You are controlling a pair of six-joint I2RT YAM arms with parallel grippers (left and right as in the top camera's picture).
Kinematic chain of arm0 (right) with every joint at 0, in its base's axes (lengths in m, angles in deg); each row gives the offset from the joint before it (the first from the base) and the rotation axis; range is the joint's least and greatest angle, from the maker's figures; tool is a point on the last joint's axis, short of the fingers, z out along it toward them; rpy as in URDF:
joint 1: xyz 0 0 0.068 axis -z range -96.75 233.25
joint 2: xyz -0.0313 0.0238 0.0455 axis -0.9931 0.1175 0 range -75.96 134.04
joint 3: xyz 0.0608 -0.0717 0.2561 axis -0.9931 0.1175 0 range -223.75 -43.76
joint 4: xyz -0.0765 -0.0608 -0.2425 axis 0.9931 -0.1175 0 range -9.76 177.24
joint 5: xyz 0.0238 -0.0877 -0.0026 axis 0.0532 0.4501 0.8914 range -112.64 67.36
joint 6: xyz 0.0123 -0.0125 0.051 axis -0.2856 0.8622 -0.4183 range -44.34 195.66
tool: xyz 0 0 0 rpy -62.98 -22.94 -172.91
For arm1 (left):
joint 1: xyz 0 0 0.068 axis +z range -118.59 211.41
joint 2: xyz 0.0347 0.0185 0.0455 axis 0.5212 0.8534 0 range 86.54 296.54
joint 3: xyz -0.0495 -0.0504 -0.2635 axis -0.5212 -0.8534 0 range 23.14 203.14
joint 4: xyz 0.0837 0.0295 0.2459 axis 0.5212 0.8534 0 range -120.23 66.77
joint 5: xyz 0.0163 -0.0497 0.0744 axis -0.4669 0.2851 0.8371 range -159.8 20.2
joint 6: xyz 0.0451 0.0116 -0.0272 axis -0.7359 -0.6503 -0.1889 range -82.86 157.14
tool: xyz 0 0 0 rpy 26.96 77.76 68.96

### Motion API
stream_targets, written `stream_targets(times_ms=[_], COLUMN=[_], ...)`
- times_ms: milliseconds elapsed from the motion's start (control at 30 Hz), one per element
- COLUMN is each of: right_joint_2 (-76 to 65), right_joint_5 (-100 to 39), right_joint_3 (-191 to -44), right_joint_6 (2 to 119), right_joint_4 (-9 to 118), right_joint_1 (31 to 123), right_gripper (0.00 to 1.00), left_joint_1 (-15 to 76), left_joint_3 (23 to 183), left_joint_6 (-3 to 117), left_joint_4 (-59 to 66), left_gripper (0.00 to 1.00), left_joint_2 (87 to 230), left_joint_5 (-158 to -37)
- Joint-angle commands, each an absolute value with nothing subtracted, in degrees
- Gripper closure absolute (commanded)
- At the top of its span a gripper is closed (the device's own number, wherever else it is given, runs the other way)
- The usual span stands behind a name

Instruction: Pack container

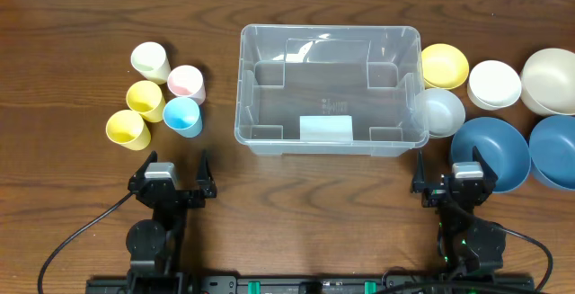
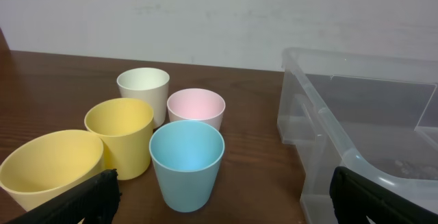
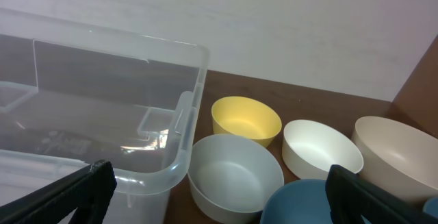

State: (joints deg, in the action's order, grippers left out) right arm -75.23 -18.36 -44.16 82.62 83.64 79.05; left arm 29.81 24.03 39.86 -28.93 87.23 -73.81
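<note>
Brown tabletop (image 1: 90,24) is showing me packing not yet begun: the container (image 1: 329,83) is sitting empty ahead between my gaping left gripper (image 1: 177,164) and right gripper (image 1: 446,166), cups (image 1: 182,114) and bowls (image 1: 490,150) waiting beyond their jaws.

The left tool (image 1: 177,175) sits at seven o'clock, the right tool (image 1: 446,173) at five o'clock; both point toward twelve, jaws spread wide and empty.

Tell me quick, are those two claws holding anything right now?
Left gripper: open, holding nothing.
Right gripper: open, holding nothing.
</note>
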Motion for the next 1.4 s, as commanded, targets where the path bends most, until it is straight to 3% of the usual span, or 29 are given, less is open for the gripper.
stream_targets(times_ms=[0, 1367], right_joint_2=[-75.6, -75.6], right_joint_5=[-18.6, -21.2], right_joint_3=[-44.1, -44.1], right_joint_6=[83.2, 81.7], right_joint_4=[83.5, 88.1], right_joint_1=[78.4, 78.4], right_gripper=[0.01, 0.01], left_joint_1=[30.1, 30.1], left_joint_3=[23.4, 23.4], left_joint_6=[38.9, 38.9], left_joint_4=[-26.4, -26.4], left_gripper=[0.02, 0.02], left_joint_2=[86.8, 86.8], left_joint_5=[-74.0, -74.0])
